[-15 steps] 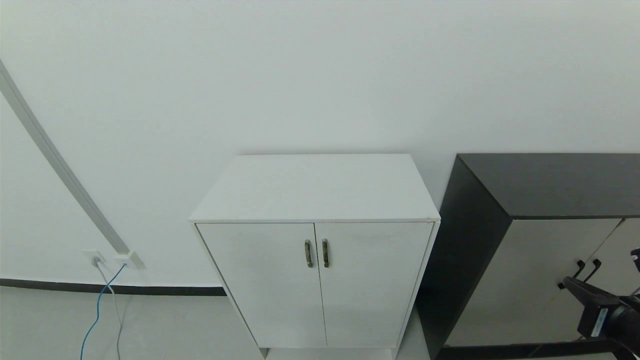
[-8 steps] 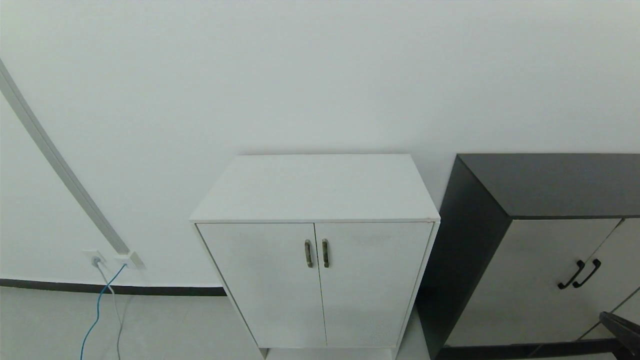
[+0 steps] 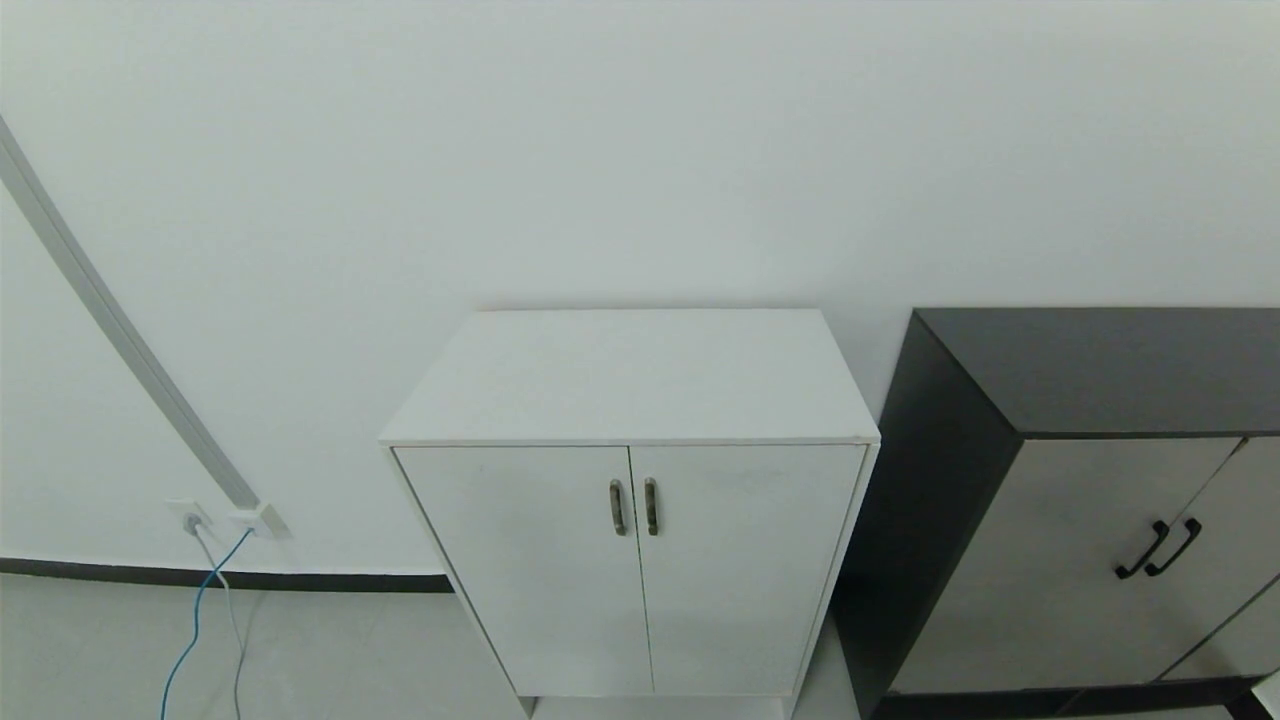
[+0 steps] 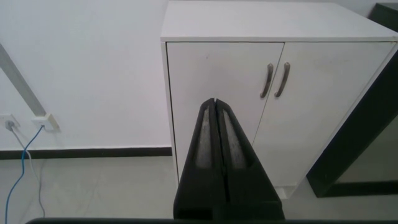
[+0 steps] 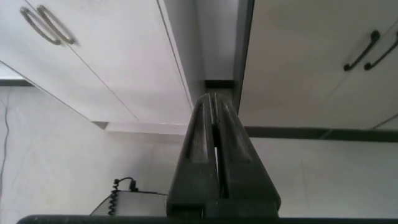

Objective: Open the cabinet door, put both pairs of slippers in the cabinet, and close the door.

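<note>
We find the white cabinet (image 3: 630,375) standing against the wall (image 3: 640,150), with both of its doors (image 3: 540,570) shut flush and the two metal handles (image 3: 617,507) side by side at the middle seam. Whether any slippers sit behind those doors is hidden from us. With both claws free, we judge that this is either the very start or the very end of the task. If it is the start, everything is left to do: pull a door open, bring in both pairs, then close up.

The left claw (image 4: 215,102) has its fingers pressed together on nothing. It points at the cabinet's left door and stands back from it. The right claw (image 5: 215,98) is likewise together and unladen. It is held low, facing the narrow gap between the white cabinet and the black cabinet (image 3: 1100,370) just beside it.

The floor (image 3: 330,650) is pale, smooth tile, met by a dark skirting strip (image 3: 230,577) along the plain white wall. A grey cable duct (image 3: 110,320) runs slantwise down to a pair of sockets (image 3: 190,518), and a blue cable (image 3: 195,620) trails from them to the floor. The black cabinet has pale glossy door fronts and dark handles of its own.
</note>
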You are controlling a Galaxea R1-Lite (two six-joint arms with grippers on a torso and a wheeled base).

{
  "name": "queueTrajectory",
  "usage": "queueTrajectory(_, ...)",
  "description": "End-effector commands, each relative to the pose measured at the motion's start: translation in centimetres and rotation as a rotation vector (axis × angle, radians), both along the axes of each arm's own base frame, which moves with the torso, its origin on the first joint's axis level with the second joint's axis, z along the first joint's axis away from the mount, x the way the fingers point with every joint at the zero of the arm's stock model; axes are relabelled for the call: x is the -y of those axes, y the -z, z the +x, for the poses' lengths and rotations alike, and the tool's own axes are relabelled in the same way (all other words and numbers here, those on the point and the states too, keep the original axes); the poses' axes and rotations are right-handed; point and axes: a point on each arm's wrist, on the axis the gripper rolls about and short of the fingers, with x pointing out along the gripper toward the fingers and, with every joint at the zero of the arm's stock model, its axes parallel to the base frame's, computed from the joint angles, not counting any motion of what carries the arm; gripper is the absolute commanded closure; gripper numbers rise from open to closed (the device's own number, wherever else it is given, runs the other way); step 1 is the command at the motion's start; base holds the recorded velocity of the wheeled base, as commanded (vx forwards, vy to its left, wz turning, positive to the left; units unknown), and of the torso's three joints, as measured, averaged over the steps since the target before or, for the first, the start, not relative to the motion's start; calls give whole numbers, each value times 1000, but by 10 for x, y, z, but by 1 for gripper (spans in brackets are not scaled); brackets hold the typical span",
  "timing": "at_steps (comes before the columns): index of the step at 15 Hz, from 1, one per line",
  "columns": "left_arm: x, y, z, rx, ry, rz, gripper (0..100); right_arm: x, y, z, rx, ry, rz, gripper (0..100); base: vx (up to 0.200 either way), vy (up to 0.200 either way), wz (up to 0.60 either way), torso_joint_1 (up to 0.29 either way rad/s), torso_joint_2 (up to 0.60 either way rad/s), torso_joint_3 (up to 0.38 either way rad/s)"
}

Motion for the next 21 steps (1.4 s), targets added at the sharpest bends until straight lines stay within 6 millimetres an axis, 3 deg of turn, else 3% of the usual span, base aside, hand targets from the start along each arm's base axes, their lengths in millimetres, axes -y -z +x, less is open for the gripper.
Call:
queueTrajectory(1, 0, 0, 0, 0, 0, -1, 100, 2, 4, -16, 75, -11, 7, 100, 0, 0, 0, 0, 0, 0)
queueTrajectory(5, 0, 0, 0, 0, 0, 0, 100, 5, 19, -32, 80, -31, -56, 100, 0, 0, 0, 0, 0, 0)
queueTrajectory(10, 0, 0, 0, 0, 0, -1, 100, 5, 23, -35, 100, -45, -98, 100, 0, 0, 0, 0, 0, 0)
queueTrajectory(13, 0, 0, 0, 0, 0, -1, 100, 5, 23, -39, 148, 77, -102, 100, 0, 0, 0, 0, 0, 0)
queueTrajectory(21, 0, 0, 0, 0, 0, 2, 100, 4, 26, -49, 273, 149, -55, 100, 0, 0, 0, 0, 0, 0)
